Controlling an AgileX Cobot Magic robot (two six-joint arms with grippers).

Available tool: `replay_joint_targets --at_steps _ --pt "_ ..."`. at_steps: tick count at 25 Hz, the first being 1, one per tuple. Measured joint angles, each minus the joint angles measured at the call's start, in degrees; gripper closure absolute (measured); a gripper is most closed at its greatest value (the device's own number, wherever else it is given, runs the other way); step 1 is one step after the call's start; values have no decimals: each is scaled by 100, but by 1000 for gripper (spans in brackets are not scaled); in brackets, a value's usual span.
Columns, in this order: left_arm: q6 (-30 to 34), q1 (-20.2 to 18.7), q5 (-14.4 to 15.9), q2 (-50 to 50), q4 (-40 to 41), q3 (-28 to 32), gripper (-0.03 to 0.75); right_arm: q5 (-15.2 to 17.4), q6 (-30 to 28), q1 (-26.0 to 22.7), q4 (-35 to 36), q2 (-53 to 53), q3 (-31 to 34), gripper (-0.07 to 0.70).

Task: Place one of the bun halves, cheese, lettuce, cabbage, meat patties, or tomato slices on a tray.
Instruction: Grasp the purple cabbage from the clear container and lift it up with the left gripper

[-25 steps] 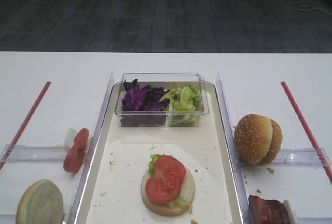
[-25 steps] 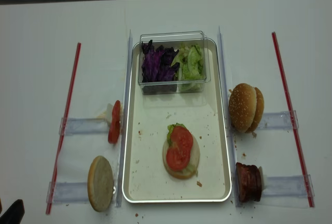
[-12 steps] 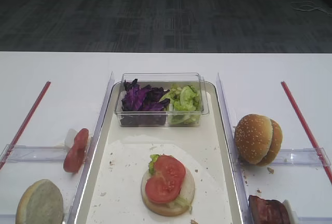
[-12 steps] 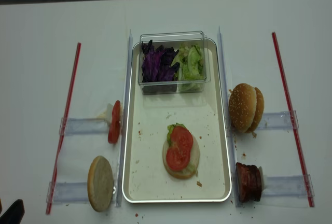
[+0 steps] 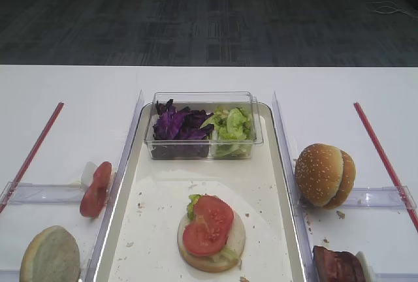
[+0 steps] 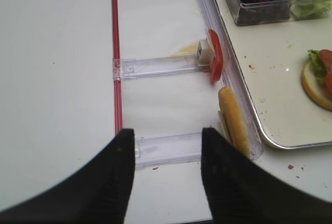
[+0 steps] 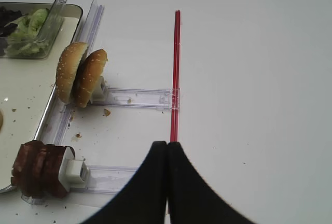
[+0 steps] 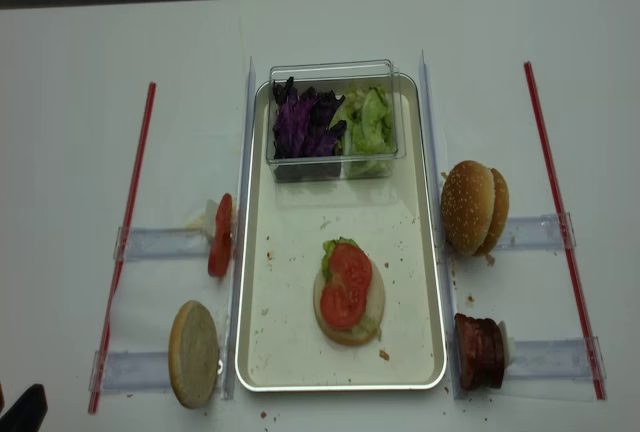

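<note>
The meat patties (image 7: 41, 169) stand on edge in a short row just outside the tray's (image 8: 432, 252) right rim, at the near end of the right-hand side, held in a clear plastic rack (image 7: 111, 178); on the tray floor a bun base (image 8: 348, 300) already carries lettuce (image 8: 335, 248) and two tomato slices (image 8: 346, 285), so — as a judgement — a patty looks the likely next layer, though any listed item would serve; the row's long axis runs across the table, toward the tray, so each slab presents its thin edge upward. From the right gripper (image 7: 166, 182) the patties lie to the left and a little ahead, near but not touching; its dark fingers are pressed together with nothing between them, hovering over bare table beside the red strip (image 7: 175, 73). The left gripper (image 6: 167, 175) is spread apart and empty, above the rack holding a bun half (image 6: 234, 121) on the tray's far side (well apart from the patties); the right arm is plainly the nearer — it would have to part its fingers and swing leftward, straddling one slab across its thin faces. The remaining sesame bun halves (image 7: 80, 74) stand further up the same side.
</note>
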Motion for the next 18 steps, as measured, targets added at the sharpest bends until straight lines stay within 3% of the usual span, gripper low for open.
replay_joint_targets --at_steps 8,18 --pt "-158 0 -58 470 0 -13 396 0 0 0 0 0 0 568" --pt "-162 0 -315 2277 0 -655 274 0 0 0 0 0 0 568"
